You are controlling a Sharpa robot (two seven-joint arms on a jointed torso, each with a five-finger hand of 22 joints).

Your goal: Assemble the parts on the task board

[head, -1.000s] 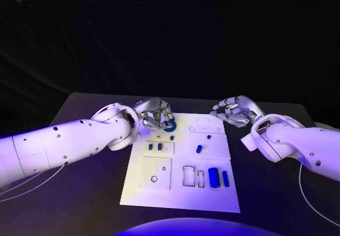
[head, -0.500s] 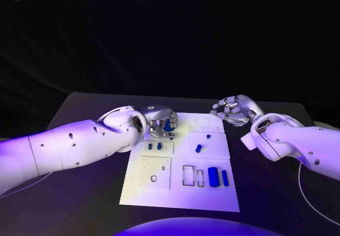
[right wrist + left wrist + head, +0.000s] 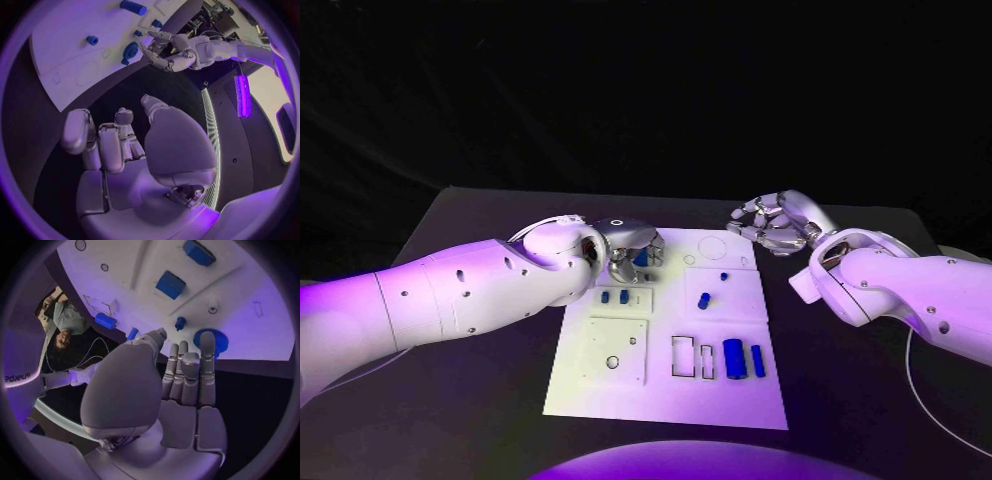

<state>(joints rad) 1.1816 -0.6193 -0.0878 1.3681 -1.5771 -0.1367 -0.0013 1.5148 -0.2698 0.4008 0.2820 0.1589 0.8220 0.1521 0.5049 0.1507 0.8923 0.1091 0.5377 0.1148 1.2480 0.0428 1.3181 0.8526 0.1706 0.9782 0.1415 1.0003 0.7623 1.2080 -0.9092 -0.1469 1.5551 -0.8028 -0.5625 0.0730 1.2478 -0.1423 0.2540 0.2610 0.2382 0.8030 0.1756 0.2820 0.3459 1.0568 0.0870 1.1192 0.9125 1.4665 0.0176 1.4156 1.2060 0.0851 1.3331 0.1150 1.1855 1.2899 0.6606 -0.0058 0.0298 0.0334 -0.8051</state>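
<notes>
- The task board (image 3: pixel 733 385) lies flat on the black table (image 3: pixel 473 400), and everything below is placed against it.
- The left hand (image 3: pixel 629 247) hangs over the board's far left corner, fingers bent and close together, nothing between them; their tips reach just short of a blue gear-shaped part (image 3: pixel 210 341) lying on the board (touching or not, I cannot tell).
- The right hand (image 3: pixel 773 224) sits off the board's far right corner, over bare table, fingers curled inward and holding nothing.
- Other blue parts (image 3: pixel 734 358) rest on the board beside the empty near right outlines, well apart from both hands.
</notes>
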